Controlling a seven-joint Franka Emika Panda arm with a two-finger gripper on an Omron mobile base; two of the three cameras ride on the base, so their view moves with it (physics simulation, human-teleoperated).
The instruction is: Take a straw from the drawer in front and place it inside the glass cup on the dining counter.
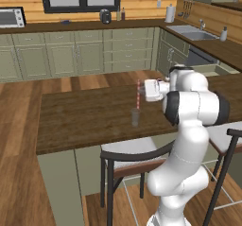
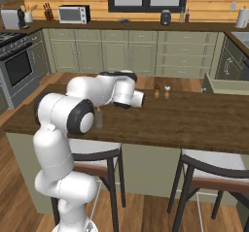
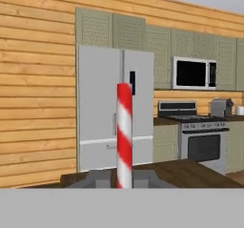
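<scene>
The claw [image 1: 141, 91] was clamped on the thin red-and-white striped straw [image 1: 138, 95], held upright, its lower end directly over the small clear glass cup [image 1: 135, 117] on the dark-brown wood-plank table [image 1: 80, 118].

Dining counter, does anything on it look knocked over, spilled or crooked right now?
Nothing stands out. The cup stands upright on the counter, and the straw is held vertical above it. No spill shows.
</scene>
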